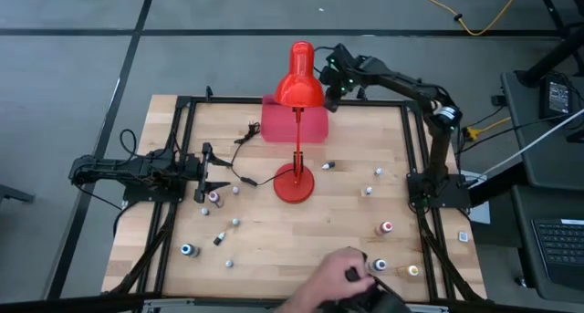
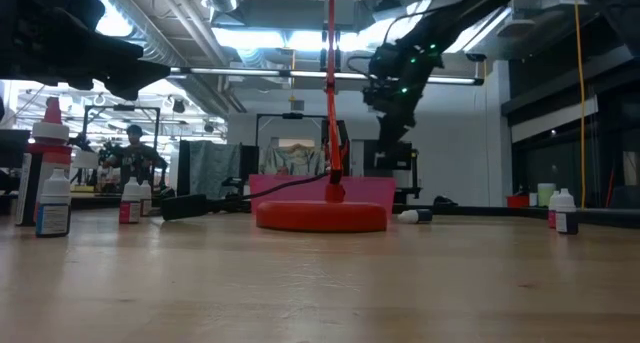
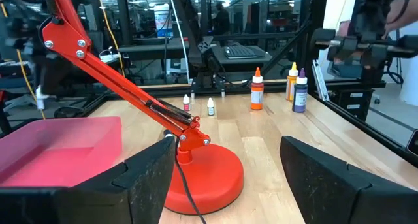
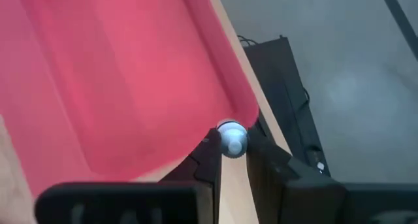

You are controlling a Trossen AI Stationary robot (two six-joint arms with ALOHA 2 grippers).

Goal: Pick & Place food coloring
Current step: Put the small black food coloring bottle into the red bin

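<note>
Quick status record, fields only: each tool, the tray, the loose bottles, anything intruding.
right tool: over the pink tray's right edge, shut on a pale-capped bottle
left tool: open, low at table's left side
loose bottles: scattered left, front and right of the red lamp
intrusion: a person's hand at the front edge

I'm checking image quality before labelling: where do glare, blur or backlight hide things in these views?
Low view: ceiling lights glare behind the red desk lamp, leaving the right gripper a dark silhouette. Right wrist view: the pink tray is a soft blur, while the pale-capped bottle between the fingers is sharper. Left wrist view: the left gripper's fingers are dark and featureless. High view: evenly lit, but a hand at the table's near edge is blurred.
</note>
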